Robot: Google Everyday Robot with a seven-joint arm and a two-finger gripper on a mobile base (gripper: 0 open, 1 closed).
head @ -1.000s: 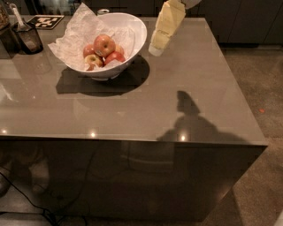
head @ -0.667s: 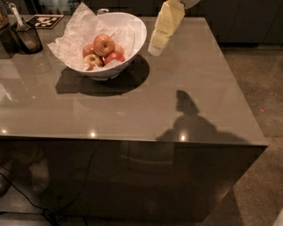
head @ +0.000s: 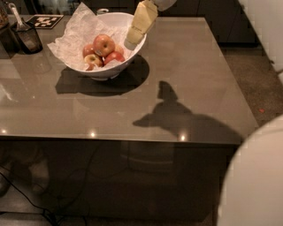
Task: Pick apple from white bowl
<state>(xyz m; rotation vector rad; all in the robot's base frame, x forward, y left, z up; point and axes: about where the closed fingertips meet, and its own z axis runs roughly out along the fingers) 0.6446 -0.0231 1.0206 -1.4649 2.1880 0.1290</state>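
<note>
The white bowl (head: pixel 104 73) stands at the back left of the grey table (head: pixel 146 110), lined with crumpled white paper (head: pixel 75 39). The apple (head: pixel 104 44), large and red-orange with a dark stem dimple, lies on top of the pile. A smaller yellow-green apple (head: pixel 93 60) and a deep-red apple (head: pixel 115 57) lie in front of it. My gripper (head: pixel 131 43), pale yellow, hangs down from the top edge over the bowl's right rim, just right of the apple and apart from it. It holds nothing that I can see.
A dark glass holder with a utensil (head: pixel 27 36) and a black-and-white marker tag (head: pixel 44 20) are at the back left. A can (head: pixel 102 11) stands behind the bowl. White robot body parts (head: pixel 254 185) fill the right side. Cables (head: pixel 40 207) lie on the floor under the table.
My gripper has moved left, from beside the bowl to over its right rim. The view has not shifted, and white robot body now shows at the right.
</note>
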